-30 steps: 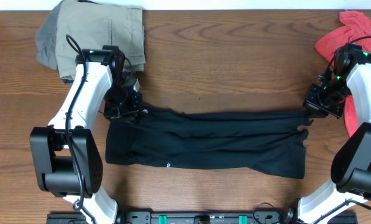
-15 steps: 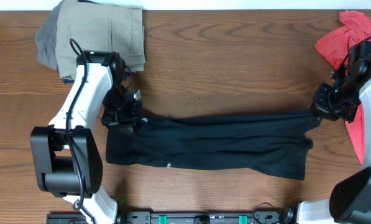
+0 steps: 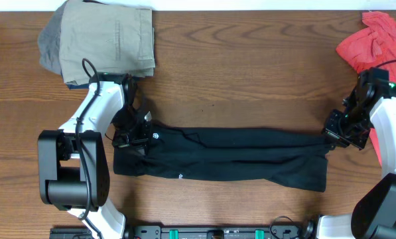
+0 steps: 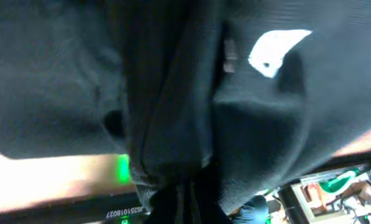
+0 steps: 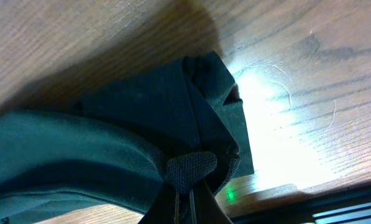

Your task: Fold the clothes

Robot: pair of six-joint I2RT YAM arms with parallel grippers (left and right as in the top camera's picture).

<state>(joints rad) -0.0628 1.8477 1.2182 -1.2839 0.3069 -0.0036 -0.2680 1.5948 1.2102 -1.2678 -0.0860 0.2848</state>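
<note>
Folding the far long edge over toward the near one appears to be the step in hand: the black shirt [image 3: 231, 154] lies as a long band across the middle of the worktop [image 3: 251, 73], stretched between the two arms. The left claw [image 3: 136, 133] is pressed together on the band's far left corner. The left wrist view shows dark fabric gathered down into it, with the white logo [image 4: 275, 51] just beside the fold. The right claw [image 3: 335, 131] pinches the far right corner — the right wrist view shows a nub of the shirt caught at its tip. To do the step well, carry both corners toward the robot at one height and pace, under light tension so that the edge runs straight, and lay it flush with the near hem before release. Uneven travel would likely skew the band. Stay apart from the khaki garment [image 3: 108, 40] and the coral-red shirt [image 3: 370, 40] — neither belongs to this fold.
</note>
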